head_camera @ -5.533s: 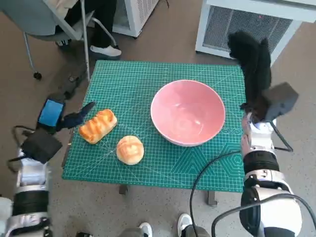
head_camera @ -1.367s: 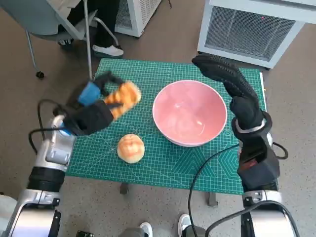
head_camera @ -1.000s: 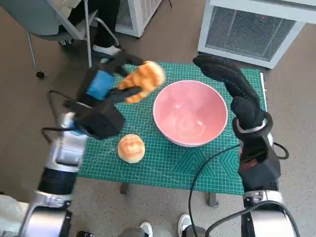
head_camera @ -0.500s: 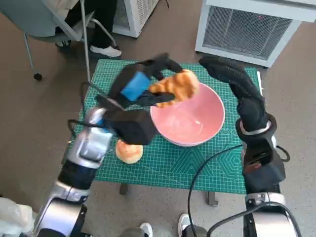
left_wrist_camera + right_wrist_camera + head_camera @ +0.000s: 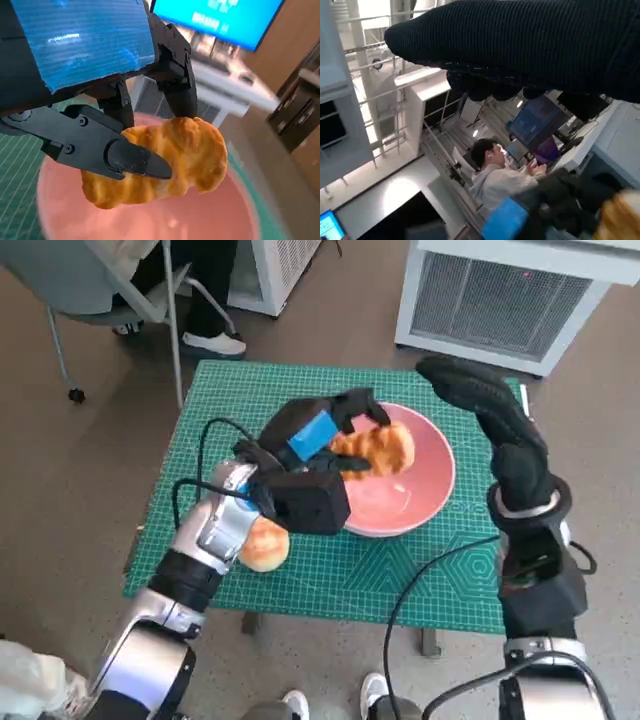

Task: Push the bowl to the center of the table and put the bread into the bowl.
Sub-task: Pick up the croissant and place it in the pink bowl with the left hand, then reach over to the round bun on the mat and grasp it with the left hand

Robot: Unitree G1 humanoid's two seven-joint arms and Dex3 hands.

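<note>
The left arm is stretched forward and to the right, and the left hand (image 5: 318,430) is closed, with its black fingers (image 5: 132,159) clamped around a held load. The right arm is raised at the far right, and the gloved right hand (image 5: 480,395) is kept empty, with fingers extended

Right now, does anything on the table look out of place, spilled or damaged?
Nothing looks spilled or damaged. The left hand holds the long bread over the pink bowl, not yet let go. A round bun sits on the green mat beside the bowl, partly hidden by the left forearm. The right hand hovers past the bowl's far rim.
</note>
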